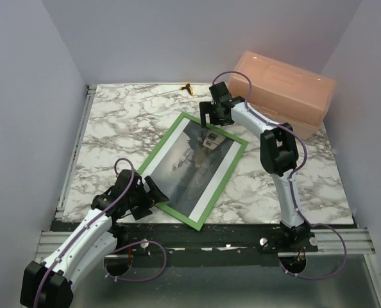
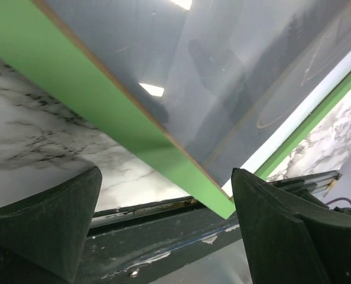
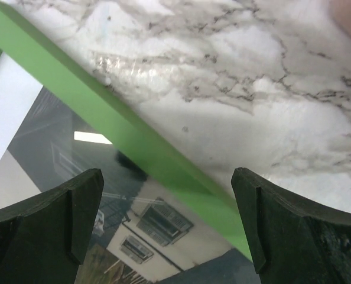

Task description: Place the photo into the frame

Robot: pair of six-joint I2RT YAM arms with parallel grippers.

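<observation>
The green frame (image 1: pixel 238 165) lies face up and slanted on the marble table, with the grey landscape photo (image 1: pixel 194 163) showing inside it behind glass. My left gripper (image 1: pixel 153 192) is open at the frame's near left rail; the left wrist view shows the green rail (image 2: pixel 98 94) and its corner above the table edge, between my open fingers (image 2: pixel 57 219). My right gripper (image 1: pixel 210 122) is open above the frame's far rail; its wrist view shows the green rail (image 3: pixel 122 133) and the photo's white house (image 3: pixel 163 236) between the spread fingers (image 3: pixel 282 219).
A translucent orange bin (image 1: pixel 283 93) stands at the back right, behind the right arm. A small yellow and black object (image 1: pixel 188 88) lies at the table's far edge. A black rail (image 1: pixel 242 234) runs along the table's near edge. Grey walls enclose the sides.
</observation>
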